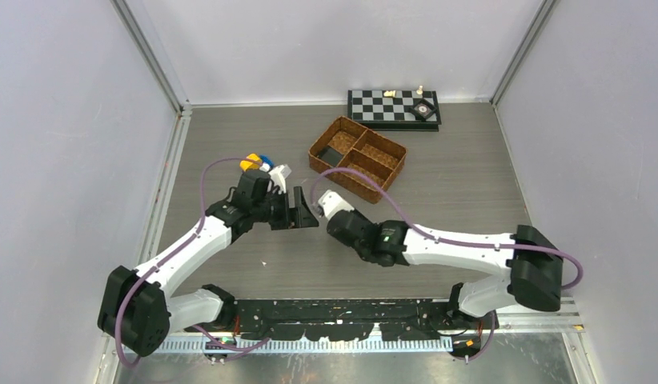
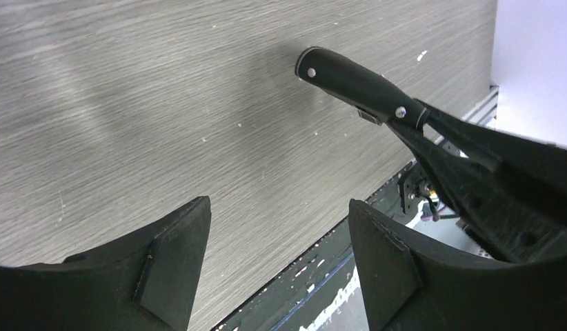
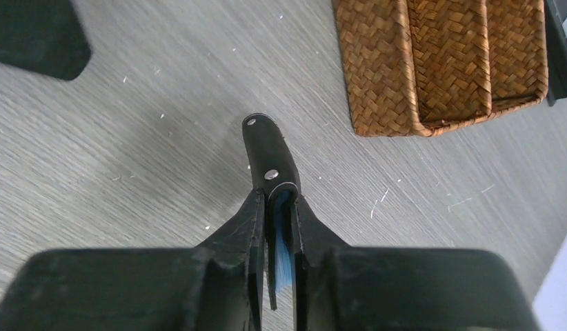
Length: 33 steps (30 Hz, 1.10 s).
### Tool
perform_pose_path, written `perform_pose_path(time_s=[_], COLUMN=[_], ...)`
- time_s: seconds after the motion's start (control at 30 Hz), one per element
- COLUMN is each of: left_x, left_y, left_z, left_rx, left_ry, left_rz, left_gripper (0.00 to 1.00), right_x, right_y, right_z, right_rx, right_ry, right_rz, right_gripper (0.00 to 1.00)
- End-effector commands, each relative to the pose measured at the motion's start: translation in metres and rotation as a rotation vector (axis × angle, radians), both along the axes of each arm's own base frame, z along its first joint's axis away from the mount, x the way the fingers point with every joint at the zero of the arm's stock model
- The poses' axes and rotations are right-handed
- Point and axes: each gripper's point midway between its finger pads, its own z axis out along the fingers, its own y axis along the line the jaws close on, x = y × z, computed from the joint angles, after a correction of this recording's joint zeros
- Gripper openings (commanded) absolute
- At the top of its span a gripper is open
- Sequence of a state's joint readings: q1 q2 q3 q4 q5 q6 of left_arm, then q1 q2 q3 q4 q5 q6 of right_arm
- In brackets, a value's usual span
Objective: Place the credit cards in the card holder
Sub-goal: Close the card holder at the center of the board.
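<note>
The right gripper [image 3: 277,201] is clamped on the card holder [image 3: 270,148]. Its 2 fingers pinch the folded black wallet edge-on, with a strip of blue sleeve showing between the leather faces. The wallet's long axis runs straight out past the fingertips, and the snap tab [image 3: 252,123] leads toward the far left, low over the table [image 3: 129,172]; I cannot tell if the tab touches the surface. The left gripper [image 2: 279,215] stands with its jaws wide apart and holding nothing. It sits just left of the wallet, which lies ahead of it and off to the right rather than between its fingers. So the right arm has the wallet, and the left arm is the free one just beside it. The next move likely turns on bringing those open jaws across to the tab or the free edge to spread the fold. No credit cards show clearly in any view. The wicker basket [image 1: 395,149] sits near the centre, toward the back, with something dark in 1 compartment that I cannot identify.
</note>
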<state>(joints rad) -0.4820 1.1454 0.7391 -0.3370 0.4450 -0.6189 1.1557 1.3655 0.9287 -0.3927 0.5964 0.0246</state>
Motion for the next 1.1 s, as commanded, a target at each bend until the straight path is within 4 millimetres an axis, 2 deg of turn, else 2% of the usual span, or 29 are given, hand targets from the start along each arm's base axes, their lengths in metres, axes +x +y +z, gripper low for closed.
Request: perform_pose_path(time_s=[0.0, 0.07, 0.13, 0.23, 0.33, 0.43, 0.57, 0.63, 0.7, 0.93, 1.07], left_x=[0.012, 0.01, 0.007, 0.001, -0.005, -0.011, -0.021, -0.026, -0.03, -0.049, -0.062], left_y=[0.005, 0.005, 0.005, 0.007, 0.006, 0.004, -0.005, -0.011, -0.019, -0.041, -0.066], left_z=[-0.007, -0.013, -0.019, -0.028, -0.035, -0.04, -0.047, -0.052, -0.057, -0.085, -0.092], left_rx=[-0.003, -0.003, -0.001, 0.004, -0.005, -0.018, -0.019, -0.011, -0.001, 0.029, -0.032], left_ry=[0.003, 0.019, 0.038, 0.059, 0.073, 0.086, 0.097, 0.098, 0.098, 0.147, 0.186], left_rz=[0.093, 0.101, 0.097, 0.088, 0.072, 0.053, 0.015, -0.004, -0.024, -0.077, -0.138], left_gripper=[0.75, 0.75, 0.75, 0.75, 0.75, 0.74, 0.72, 0.71, 0.69, 0.66, 0.63], right_x=[0.001, -0.021, -0.042, -0.065, -0.074, -0.071, -0.055, -0.055, -0.059, -0.07, -0.067], right_y=[0.016, 0.029, 0.038, 0.043, 0.041, 0.032, 0.003, -0.008, -0.011, -0.022, -0.034], right_z=[0.019, 0.009, 0.004, 0.01, 0.027, 0.038, 0.029, 0.012, -0.003, -0.029, -0.039], right_rx=[-0.045, 0.01, 0.084, 0.206, 0.307, 0.406, 0.468, 0.49, 0.518, 0.54, 0.57], right_ry=[-0.114, -0.019, 0.085, 0.196, 0.243, 0.256, 0.325, 0.43, 0.513, 0.573, 0.535], right_rz=[-0.002, 0.043, 0.081, 0.091, 0.048, -0.089, -0.402, -0.548, -0.638, -0.816, -0.89], right_gripper=[0.31, 0.47, 0.58, 0.72, 0.76, 0.79, 0.77, 0.69, 0.62, 0.59, 0.59])
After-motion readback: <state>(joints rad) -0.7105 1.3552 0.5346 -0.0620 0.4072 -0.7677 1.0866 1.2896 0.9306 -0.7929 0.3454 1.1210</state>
